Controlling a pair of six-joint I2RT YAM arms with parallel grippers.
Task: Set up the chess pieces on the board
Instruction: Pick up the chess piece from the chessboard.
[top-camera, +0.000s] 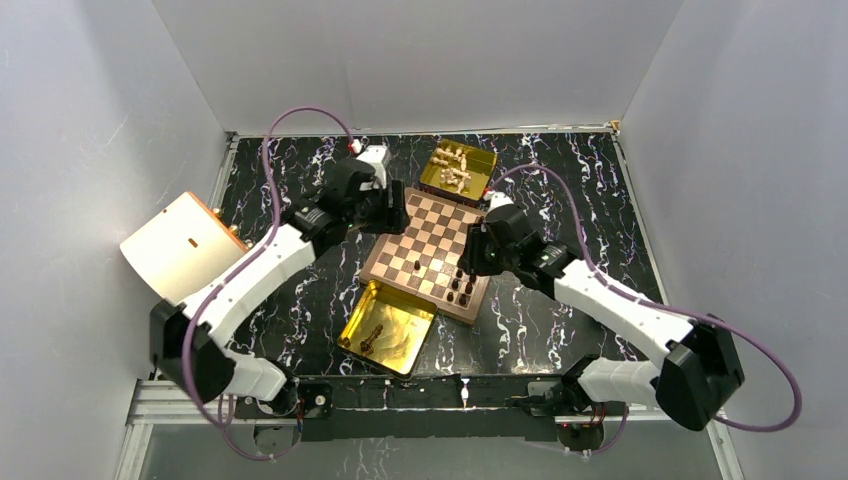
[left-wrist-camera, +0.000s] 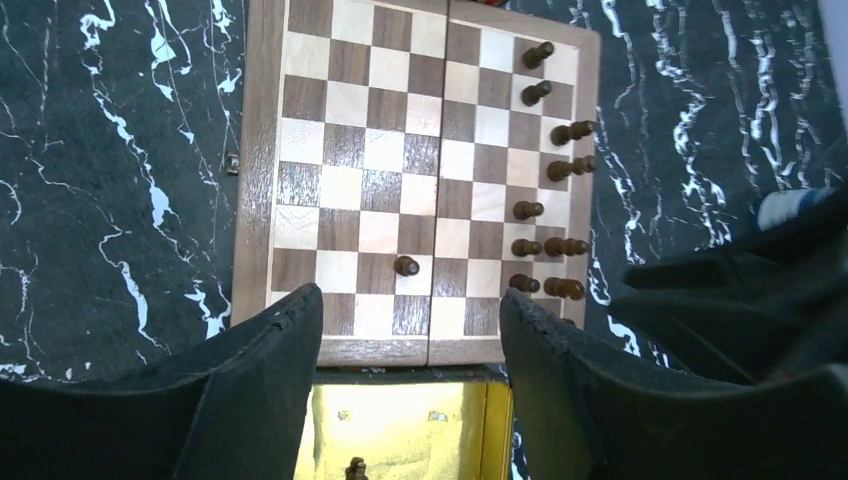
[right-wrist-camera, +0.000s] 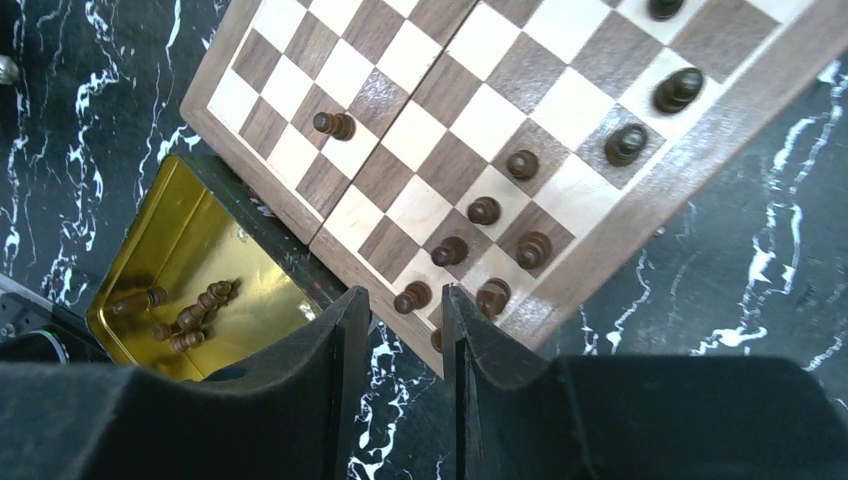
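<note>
Two arms reach inward over the board (top-camera: 425, 235) on a black marbled table (top-camera: 520, 330), with white walls around.
Top view: the left gripper (top-camera: 385, 205) hangs at the board's upper-left edge and the right gripper (top-camera: 470, 255) at its right edge. One gold tray (top-camera: 480, 165) sits at upper centre, another (top-camera: 405, 325) at lower centre. Left wrist view: the jaws stand wide apart and empty at the board's bottom edge. One dark piece (left-wrist-camera: 405, 265) stands just beyond them, and more dark pieces (left-wrist-camera: 560, 245) line the right rim. Right wrist view: the jaws are narrowly apart, gripping nothing, beside clustered pieces at the board's lower corner. Loose pieces (right-wrist-camera: 195, 315) lie in the tray at lower left.
</note>
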